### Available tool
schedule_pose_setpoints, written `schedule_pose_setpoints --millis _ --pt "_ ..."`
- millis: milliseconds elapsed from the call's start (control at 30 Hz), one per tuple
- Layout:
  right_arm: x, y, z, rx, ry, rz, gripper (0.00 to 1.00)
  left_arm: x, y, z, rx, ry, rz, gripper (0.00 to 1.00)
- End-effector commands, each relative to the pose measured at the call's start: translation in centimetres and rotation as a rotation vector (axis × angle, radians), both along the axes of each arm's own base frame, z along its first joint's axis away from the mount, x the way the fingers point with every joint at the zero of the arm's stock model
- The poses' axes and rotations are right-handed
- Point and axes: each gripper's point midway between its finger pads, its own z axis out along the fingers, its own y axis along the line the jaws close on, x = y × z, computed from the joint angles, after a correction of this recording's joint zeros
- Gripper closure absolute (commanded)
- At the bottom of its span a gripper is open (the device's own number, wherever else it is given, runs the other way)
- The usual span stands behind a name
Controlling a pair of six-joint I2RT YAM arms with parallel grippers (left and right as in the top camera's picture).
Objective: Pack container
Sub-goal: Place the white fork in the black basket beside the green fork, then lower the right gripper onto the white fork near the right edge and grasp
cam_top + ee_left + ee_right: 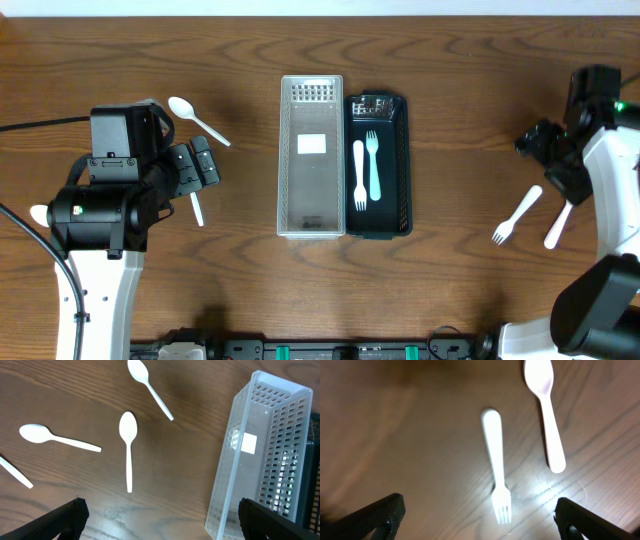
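A clear perforated container (311,222) stands mid-table, empty; it also shows in the left wrist view (235,480). Beside it on the right, a dark container (402,160) holds a white fork (359,175) and a light blue fork (373,165). White spoons lie on the left (197,118); the left wrist view shows three of them (128,445) (147,385) (55,437). A white fork (516,215) (497,460) and a white spoon (557,225) (545,410) lie on the right. My left gripper (200,162) (160,525) is open and empty, above the table near the spoons. My right gripper (548,160) (480,517) is open and empty, above the fork.
Another white handle (15,472) lies at the left edge of the left wrist view. A spoon bowl (38,213) shows beside the left arm's wrist. The wood table's far edge runs along the top of the overhead view.
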Motion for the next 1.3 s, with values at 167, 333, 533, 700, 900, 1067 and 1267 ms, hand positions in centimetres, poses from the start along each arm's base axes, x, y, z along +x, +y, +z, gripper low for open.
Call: schedule_pose_setpoints --millis 167,333,533,700,900,1067,1267 --pt "-1.3 0.8 -7.1 0.052 0.008 0.156 0.01 0.2 0.2 0.7 0.017 -0.020 -0.005 0.02" --pt "-1.6 1.4 -8.8 0.073 -0.007 0.187 0.01 0.2 0.2 0.7 0.017 -0.020 -0.006 0.02" --pt "-2.2 1.3 -9.8 0.074 -0.005 0.178 0.01 0.2 0.2 0.7 0.017 -0.020 -0.005 0.02" --pt "-2.4 1.1 -10.3 0.078 -0.015 0.167 0.01 0.2 0.2 0.7 0.017 -0.020 -0.006 0.02" --pt "-3.0 1.2 -11.1 0.082 -0.005 0.164 0.01 0.2 0.2 0.7 0.017 -0.020 -0.005 0.02" --pt "-3.4 1.3 -12.2 0.097 0.032 0.162 0.01 0.2 0.2 0.7 0.017 -0.020 -0.005 0.02" --pt "-3.8 1.5 -13.8 0.115 0.073 0.164 0.01 0.2 0.2 0.7 0.017 -0.019 -0.005 0.02"
